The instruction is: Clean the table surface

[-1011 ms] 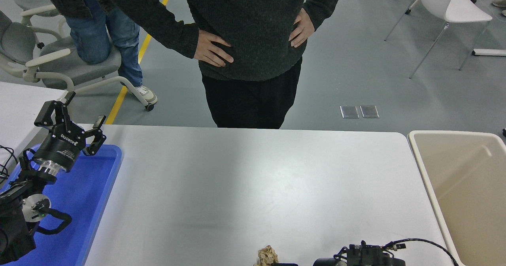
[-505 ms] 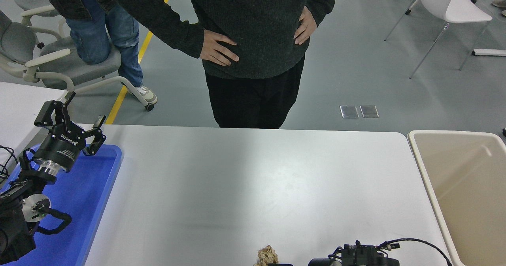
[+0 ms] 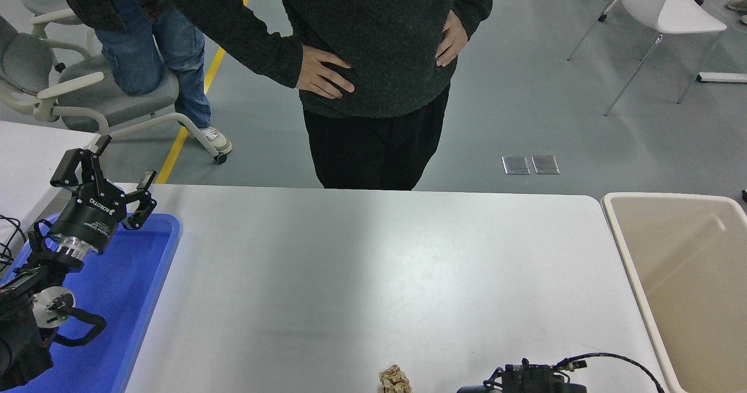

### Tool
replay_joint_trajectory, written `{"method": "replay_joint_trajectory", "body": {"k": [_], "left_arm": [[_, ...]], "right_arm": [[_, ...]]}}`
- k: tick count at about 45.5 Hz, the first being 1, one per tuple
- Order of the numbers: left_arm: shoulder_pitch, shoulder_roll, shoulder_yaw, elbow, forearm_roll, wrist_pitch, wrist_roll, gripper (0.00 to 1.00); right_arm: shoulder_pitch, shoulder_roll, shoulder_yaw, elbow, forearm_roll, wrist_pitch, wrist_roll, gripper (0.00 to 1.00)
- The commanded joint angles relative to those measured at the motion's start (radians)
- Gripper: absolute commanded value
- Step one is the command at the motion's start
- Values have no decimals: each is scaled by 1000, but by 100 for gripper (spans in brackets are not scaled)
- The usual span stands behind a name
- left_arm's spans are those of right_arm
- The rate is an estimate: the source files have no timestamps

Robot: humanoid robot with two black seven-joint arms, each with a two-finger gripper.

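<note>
Table surface (image 3: 362, 276) filling the middle of the frame, white and wide. At lower left, left gripper (image 3: 111, 180) parked over blue tray (image 3: 125, 299), fingers spread apart, holding nothing. At bottom edge, lower right, part of right arm (image 3: 537, 376) (gripper cut off, fingers impossible to tell). Just left of it, 1 crumpled brown paper wad (image 3: 395, 379) on the tabletop. Beige bin (image 3: 688, 276) at right edge. Person (image 3: 373, 60) standing at top centre, hands on hips.

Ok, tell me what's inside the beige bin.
The beige bin at the table's right end shows only bare floor and walls; nothing lies in the part in view. Its right side and near end run past the picture's edge, so those cannot be checked.
</note>
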Motion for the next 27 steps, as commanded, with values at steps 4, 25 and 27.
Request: {"method": "replay_joint_trajectory", "body": {"k": [4, 25, 27], "left_arm": [[0, 0, 0, 0, 0, 0, 0, 100], [0, 0, 0, 0, 0, 0, 0, 100], [0, 0, 0, 0, 0, 0, 0, 100]], "right_arm": [[1, -25, 1, 8, 7, 43, 0, 0], [37, -169, 44, 135, 114, 68, -22, 0], [40, -189, 56, 150, 131, 76, -28, 0]]}}
